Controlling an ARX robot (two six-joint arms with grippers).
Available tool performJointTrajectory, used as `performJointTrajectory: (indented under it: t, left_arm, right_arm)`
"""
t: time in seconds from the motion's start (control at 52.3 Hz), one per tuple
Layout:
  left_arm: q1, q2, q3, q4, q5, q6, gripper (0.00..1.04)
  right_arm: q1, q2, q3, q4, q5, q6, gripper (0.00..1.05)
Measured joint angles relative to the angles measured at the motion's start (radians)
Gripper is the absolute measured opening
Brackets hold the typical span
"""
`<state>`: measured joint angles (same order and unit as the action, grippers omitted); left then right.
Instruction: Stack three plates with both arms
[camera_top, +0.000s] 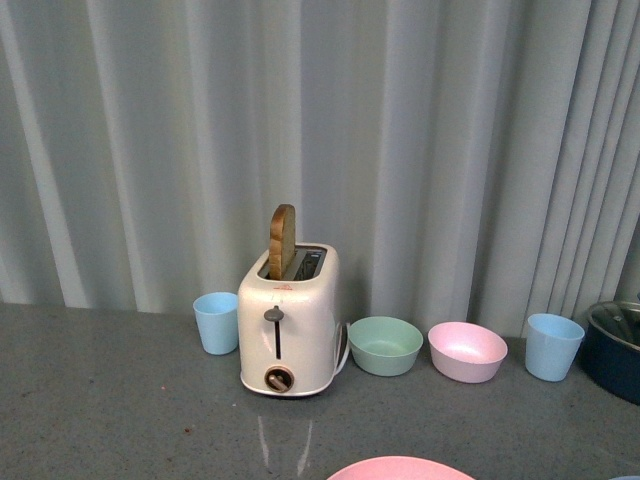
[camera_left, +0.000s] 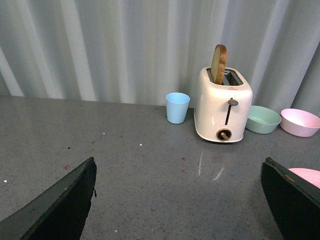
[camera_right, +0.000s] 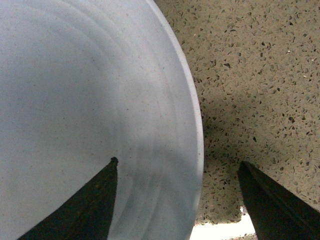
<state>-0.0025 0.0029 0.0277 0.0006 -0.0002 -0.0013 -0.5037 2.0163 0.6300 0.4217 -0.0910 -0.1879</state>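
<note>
The light blue plate (camera_right: 85, 100) fills most of the right wrist view, lying flat on the speckled counter. My right gripper (camera_right: 177, 172) is open and straddles its rim, one finger over the plate and the other over bare counter. The pink plate (camera_top: 400, 468) shows only as a sliver at the front view's lower edge, and as a pink edge (camera_left: 306, 175) behind one finger in the left wrist view. My left gripper (camera_left: 180, 172) is open over bare grey counter, holding nothing. The cream plate is out of view.
At the back stand a white toaster (camera_top: 288, 325) with a slice of bread, a light blue cup (camera_top: 216, 322), a green bowl (camera_top: 385, 345), a pink bowl (camera_top: 467, 351), another blue cup (camera_top: 553, 346) and a dark pot (camera_top: 615, 350). A grey curtain hangs behind.
</note>
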Motion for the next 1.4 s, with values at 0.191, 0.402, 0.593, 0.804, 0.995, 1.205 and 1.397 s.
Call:
performJointTrajectory:
  t: [0.191,0.402,0.593,0.804,0.995,1.205,1.397]
  left_arm:
    - [0.0,0.0,0.0,0.0,0.0,0.0,0.98]
    - [0.0,0.0,0.0,0.0,0.0,0.0,0.98]
    - [0.0,0.0,0.0,0.0,0.0,0.0,0.98]
    - [0.0,0.0,0.0,0.0,0.0,0.0,0.98]
    - [0.0,0.0,0.0,0.0,0.0,0.0,0.98]
    - [0.0,0.0,0.0,0.0,0.0,0.0,0.98]
    - [0.0,0.0,0.0,0.0,0.0,0.0,0.98]
  right_arm:
    - [0.0,0.003,-0.001,0.0,-0.002,0.001,0.41]
    - [-0.007,0.0,-0.001,0.0,-0.016,0.02,0.13]
    - [-0.024,-0.019,-0.001,-0.012,-0.041,0.047,0.03]
    - [-0.053,-0.058,-0.001,-0.061,-0.051,0.039,0.03]
    - [-0.093,-0.113,0.0,-0.123,-0.043,0.013,0.03]
    - [-0.124,-0.207,0.022,-0.201,0.006,0.0,0.03]
    - [-0.081,-0.346,0.026,-0.21,0.021,0.026,0.03]
